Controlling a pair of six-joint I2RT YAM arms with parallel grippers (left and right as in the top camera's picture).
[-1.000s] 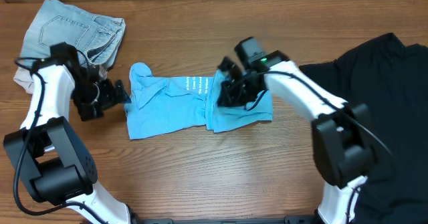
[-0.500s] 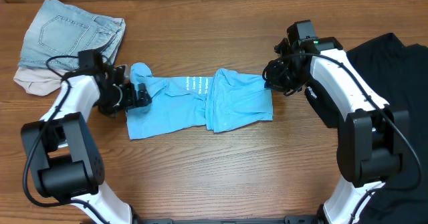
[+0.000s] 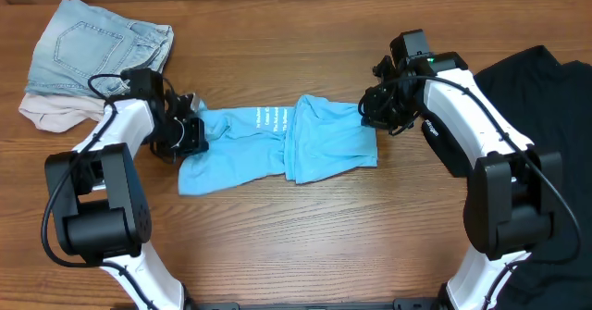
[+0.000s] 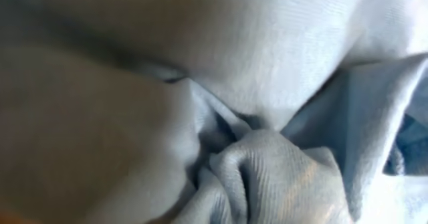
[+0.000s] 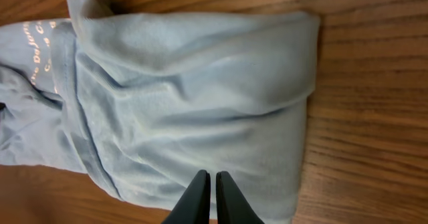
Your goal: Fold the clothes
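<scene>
The sky-blue T-shirt (image 3: 277, 143) lies crumpled in a band across the table's middle, its white lettering facing up. My left gripper (image 3: 191, 132) is pressed into the shirt's left end. Bunched blue cloth (image 4: 281, 170) fills the left wrist view and hides the fingers, which are shut on a fold of it. My right gripper (image 3: 367, 116) hovers over the shirt's right edge. In the right wrist view this gripper (image 5: 207, 176) is shut, with nothing between its fingers, just above the blue cloth (image 5: 187, 97). The black T-shirt (image 3: 546, 143) is spread at the far right.
Folded denim shorts (image 3: 97, 46) lie at the back left on a beige cloth (image 3: 46, 116). Bare wooden tabletop (image 3: 305, 245) runs along the front. The black T-shirt reaches the right edge of the overhead view.
My left gripper slid right onto the blue shirt's left end and closed on it. My right gripper moved from over the shirt's middle out to its right edge, staying shut.
</scene>
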